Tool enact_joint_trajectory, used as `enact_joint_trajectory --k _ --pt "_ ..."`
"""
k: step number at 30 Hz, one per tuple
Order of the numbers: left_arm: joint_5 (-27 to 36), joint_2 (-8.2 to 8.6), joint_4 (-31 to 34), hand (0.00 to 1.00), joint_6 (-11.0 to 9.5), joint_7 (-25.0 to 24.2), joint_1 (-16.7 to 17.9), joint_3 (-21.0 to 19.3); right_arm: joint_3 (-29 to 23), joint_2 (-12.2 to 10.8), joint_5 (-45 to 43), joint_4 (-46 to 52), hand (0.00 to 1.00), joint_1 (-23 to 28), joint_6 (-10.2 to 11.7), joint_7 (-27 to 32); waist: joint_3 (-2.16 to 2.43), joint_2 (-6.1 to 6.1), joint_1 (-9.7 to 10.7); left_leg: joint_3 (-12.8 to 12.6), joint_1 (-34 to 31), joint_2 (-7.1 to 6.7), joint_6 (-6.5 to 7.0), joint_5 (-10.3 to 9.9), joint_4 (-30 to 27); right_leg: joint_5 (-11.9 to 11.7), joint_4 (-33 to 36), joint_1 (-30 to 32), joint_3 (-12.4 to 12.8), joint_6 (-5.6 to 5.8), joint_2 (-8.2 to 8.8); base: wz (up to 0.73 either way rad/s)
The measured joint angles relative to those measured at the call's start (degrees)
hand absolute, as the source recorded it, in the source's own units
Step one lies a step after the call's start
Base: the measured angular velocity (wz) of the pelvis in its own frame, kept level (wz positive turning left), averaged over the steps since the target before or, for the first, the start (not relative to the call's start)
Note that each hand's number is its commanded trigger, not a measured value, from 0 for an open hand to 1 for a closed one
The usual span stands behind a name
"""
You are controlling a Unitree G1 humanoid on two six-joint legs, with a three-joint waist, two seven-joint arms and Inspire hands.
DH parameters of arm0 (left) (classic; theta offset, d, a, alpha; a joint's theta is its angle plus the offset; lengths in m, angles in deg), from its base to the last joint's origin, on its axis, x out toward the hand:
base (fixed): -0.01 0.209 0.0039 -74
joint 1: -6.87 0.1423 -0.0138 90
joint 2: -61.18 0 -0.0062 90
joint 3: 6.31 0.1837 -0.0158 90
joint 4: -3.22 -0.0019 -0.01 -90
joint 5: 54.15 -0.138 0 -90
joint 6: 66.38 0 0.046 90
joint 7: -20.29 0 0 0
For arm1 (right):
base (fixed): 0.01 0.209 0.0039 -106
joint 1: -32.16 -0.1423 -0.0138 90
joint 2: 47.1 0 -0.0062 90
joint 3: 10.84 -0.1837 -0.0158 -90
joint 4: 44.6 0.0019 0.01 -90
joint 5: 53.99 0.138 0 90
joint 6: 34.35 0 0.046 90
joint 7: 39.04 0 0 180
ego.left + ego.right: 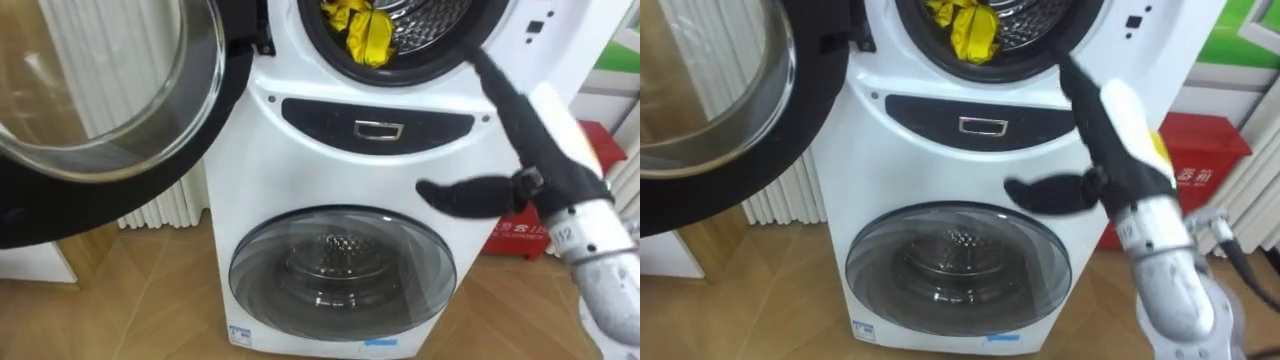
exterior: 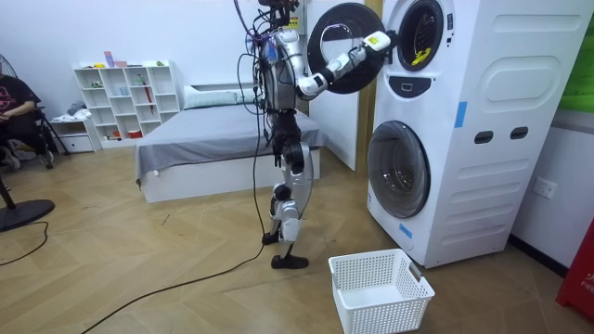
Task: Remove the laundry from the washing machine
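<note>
The robot stands facing a tall white washing machine (image 1: 300,160) with smooth, glossy panels and two round openings stacked one above the other. The upper opening is uncovered: its round door of clear bulging glass in a thick black rim (image 1: 100,100) hangs swung out to the left. Inside, the ribbed, perforated steel drum (image 1: 425,20) holds a crumpled bright yellow cloth (image 1: 365,30), bunched in soft folds against the lower left of the black rubber ring. No hand touches it.

The right robot hand (image 1: 535,140) is raised in front of the machine's right side. Its slim black fingers are straight and close together, slanting up towards the lower right of the ring; the thumb juts out sideways to the left, and it holds nothing. Whether the fingertips touch the ring cannot be told.

Below the drum sits a dark oval panel with a small chrome handle (image 1: 377,128), and under it the shut lower door of grey domed glass (image 1: 340,270).

On the wooden plank floor (image 2: 167,269) near the machine's foot stands a white plastic lattice basket (image 2: 380,289), rectangular and open-topped
</note>
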State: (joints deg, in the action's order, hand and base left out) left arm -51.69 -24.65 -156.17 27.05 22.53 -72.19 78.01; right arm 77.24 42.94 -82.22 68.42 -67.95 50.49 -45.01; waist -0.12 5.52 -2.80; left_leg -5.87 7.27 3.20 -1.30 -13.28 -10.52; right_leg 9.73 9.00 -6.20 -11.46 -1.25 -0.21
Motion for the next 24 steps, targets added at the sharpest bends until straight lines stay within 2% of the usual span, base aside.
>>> enact_joint_trajectory --k 1,4,6,7,8,9,10,11,13,14,15,16,17,18,19,20,21,22,23,24 --pt "0.1 0.02 -0.2 0.0 0.3 0.0 0.0 -0.3 0.8 0.0 -0.7 0.2 0.0 -0.9 0.0 0.1 -0.21 -0.15 -0.7 0.1 0.1 0.09 0.0 0.0 0.0 0.0 0.1 -0.2 0.2 -0.01 -0.11 -0.03" --pt "-0.5 0.02 -0.4 0.0 0.3 -0.3 0.1 -0.7 1.8 0.0 -2.5 0.2 0.0 -3.2 0.0 0.1 -0.39 -0.1 -1.8 0.0 -0.2 0.33 -0.24 -0.3 -1.4 0.3 0.7 -0.5 -0.1 -0.31 -0.16 0.05" --pt "-0.5 -0.14 -0.4 0.0 0.3 -0.5 0.1 -0.6 2.8 0.4 -3.9 0.1 0.0 -4.7 0.1 0.3 -0.49 -0.25 -2.5 -0.1 -1.3 1.18 -0.61 -1.9 -4.0 1.1 1.9 0.0 0.0 -0.76 -0.61 0.0" --pt "-0.5 -0.41 -0.8 0.0 0.4 -0.6 0.0 -0.3 3.5 0.3 -4.8 0.1 0.0 -5.0 0.2 0.4 -0.62 -0.38 -3.7 -0.1 -2.6 1.88 -0.92 -3.7 -6.6 2.3 3.5 0.7 -0.2 -1.17 -1.1 -0.05" --pt "-0.5 -0.55 -1.6 0.0 0.3 -0.6 0.0 -0.3 4.2 0.3 -6.1 -0.1 0.0 -5.0 0.3 0.3 -0.56 -0.15 -4.6 0.3 -4.2 2.45 -1.23 -4.8 -10.3 3.5 5.9 1.6 -0.4 -1.58 -1.24 0.0" --pt "-0.5 -0.59 -2.1 0.0 0.3 -0.5 0.0 -0.3 4.6 0.3 -6.6 -0.2 0.0 -5.0 0.3 0.3 -0.54 0.1 -4.9 0.5 -5.0 2.57 -1.35 -5.2 -12.2 4.3 7.1 2.1 -0.4 -1.69 -1.18 0.08" --pt "-0.5 -0.59 -3.2 0.0 0.5 -0.6 -0.3 -0.3 5.1 0.4 -8.1 -0.8 0.0 -5.1 0.7 0.5 -0.59 0.37 -5.4 0.5 -6.7 3.0 -1.61 -5.5 -16.9 5.6 9.0 2.6 -0.4 -1.92 -1.09 0.16" --pt "-0.6 -0.53 -3.7 0.0 1.0 -0.5 -0.4 -0.3 5.5 0.4 -8.5 -2.8 0.0 -5.2 2.0 0.9 -0.72 0.44 -5.9 0.6 -8.9 3.53 -1.57 -5.5 -23.0 6.8 9.9 2.5 -0.6 -2.25 -1.19 0.18" --pt "-0.8 -0.55 -3.3 0.0 1.7 -0.6 0.4 -0.4 5.6 0.3 -9.6 -5.6 0.0 -5.1 2.8 1.8 -0.56 -0.31 -6.8 1.6 -12.9 5.19 -1.29 -5.1 -31.8 8.5 11.7 2.2 -1.0 -2.9 -1.92 0.22" --pt "-0.8 -0.84 -3.0 0.0 2.3 -0.6 0.7 -0.3 5.6 0.3 -9.7 -7.2 0.0 -5.2 2.5 2.5 -0.63 -0.04 -7.1 2.4 -15.4 5.36 -0.97 -3.4 -36.2 9.7 12.9 2.3 -1.1 -3.85 -2.06 0.31" --pt "-0.6 -0.85 -3.1 0.0 2.6 -0.6 0.7 -0.2 5.7 0.3 -9.8 -7.9 0.0 -5.2 2.5 2.7 -0.67 0.07 -7.0 2.8 -16.9 5.25 -0.82 -1.9 -38.4 9.9 13.1 2.2 -0.8 -4.18 -2.13 0.46" --pt "-0.5 -0.63 -3.2 0.0 3.0 -0.7 0.9 0.2 5.7 0.4 -10.0 -9.4 0.0 -5.3 2.5 3.4 -0.7 0.19 -7.0 3.1 -19.3 4.31 -0.11 -0.8 -40.9 9.8 13.1 1.3 0.6 -4.49 -2.24 0.59" --pt "-0.5 -0.39 -3.1 0.0 3.2 -0.9 0.7 0.4 5.7 0.7 -10.3 -11.0 0.0 -5.3 2.1 4.5 -0.72 0.38 -7.0 2.8 -21.6 1.97 0.67 -1.8 -38.6 10.0 13.1 1.2 2.2 -4.8 -2.03 0.57" --pt "-0.7 -0.36 -3.0 0.0 3.2 -1.2 0.3 0.7 5.7 1.2 -10.4 -12.6 0.0 -6.0 1.3 5.0 -0.93 0.75 -7.6 1.9 -24.1 -0.05 0.81 -1.9 -34.1 10.1 13.1 1.3 3.8 -4.98 -1.76 0.31" --pt "-0.8 -0.38 -2.8 0.0 3.2 -1.3 0.2 0.7 5.8 1.5 -10.4 -13.5 0.0 -6.4 1.3 5.0 -0.87 0.56 -8.1 1.3 -24.9 -0.86 0.46 -1.5 -30.7 10.1 12.9 1.4 4.5 -4.97 -1.79 -0.07" --pt "-0.8 -0.44 -2.5 0.0 3.2 -1.3 0.2 0.5 6.1 2.4 -10.4 -14.3 0.0 -7.5 0.9 4.9 -0.58 -0.11 -9.0 0.8 -26.1 -1.92 -0.1 0.2 -22.6 10.1 12.5 1.4 5.1 -5.0 -2.04 -0.33" --pt "-0.7 -0.7 -2.6 0.0 3.2 -1.2 0.5 -0.3 6.3 2.6 -10.5 -14.4 0.0 -8.2 0.5 5.1 -0.73 -0.58 -9.5 0.8 -26.8 -2.29 0.68 3.8 -15.0 10.5 12.6 1.2 5.3 -5.22 -2.23 -0.45" --pt "-0.6 -0.96 -2.6 0.0 3.2 -1.1 0.8 -0.8 6.5 2.6 -10.7 -14.4 0.0 -8.2 0.5 5.3 -0.76 -0.62 -10.0 0.7 -26.9 -2.3 1.08 6.3 -12.9 10.9 12.6 1.0 5.8 -5.24 -2.12 -0.51" --pt "-0.1 -1.53 -2.6 0.0 3.1 -0.7 1.8 -1.6 7.2 2.7 -11.5 -14.3 0.0 -8.1 0.3 5.6 -0.51 0.01 -9.9 0.3 -26.4 -2.44 1.47 10.5 -9.9 11.6 12.2 0.5 6.9 -4.85 -1.92 -0.37" --pt "0.0 -1.75 -2.6 0.0 3.0 -0.5 2.2 -1.7 7.4 2.7 -12.1 -14.3 0.0 -8.0 0.3 5.9 -0.27 0.37 -9.5 -0.1 -25.9 -2.71 2.31 11.8 -9.3 11.8 11.7 0.1 7.2 -4.55 -1.74 -0.24"
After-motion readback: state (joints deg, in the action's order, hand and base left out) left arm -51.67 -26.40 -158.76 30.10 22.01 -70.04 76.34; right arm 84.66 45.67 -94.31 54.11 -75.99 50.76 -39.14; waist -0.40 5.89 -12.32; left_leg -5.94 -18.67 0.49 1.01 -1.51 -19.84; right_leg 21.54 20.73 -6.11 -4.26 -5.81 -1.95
